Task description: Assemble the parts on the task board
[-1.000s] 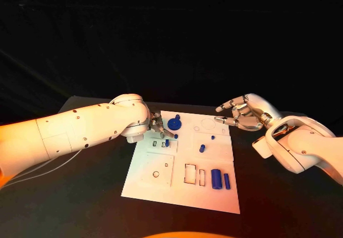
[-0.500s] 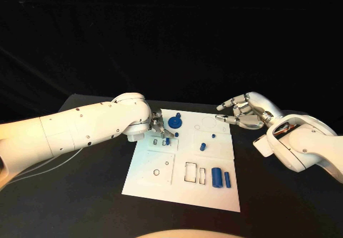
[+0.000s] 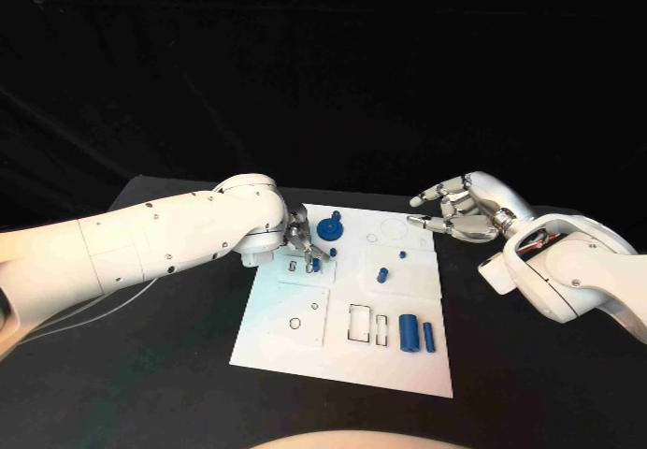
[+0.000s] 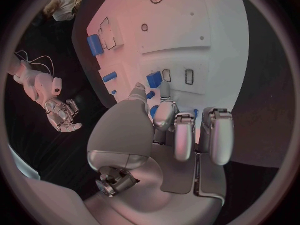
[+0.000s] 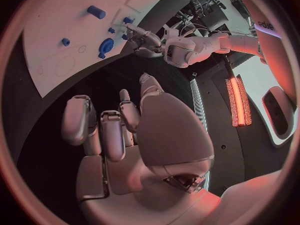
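Fingers [image 4: 164, 112] of my left hand [image 3: 299, 241] reach for a small blue part [image 4: 154, 79] by the rectangular slots near the far-left of the task board [image 3: 405, 360], ready to grip it, while my right hand [image 3: 458, 213] hovers loosely curled and empty beside the board's far edge.

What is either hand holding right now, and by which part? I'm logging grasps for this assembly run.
The left hand holds nothing yet; its fingertips are at a small blue part on the task board. The right hand holds nothing.
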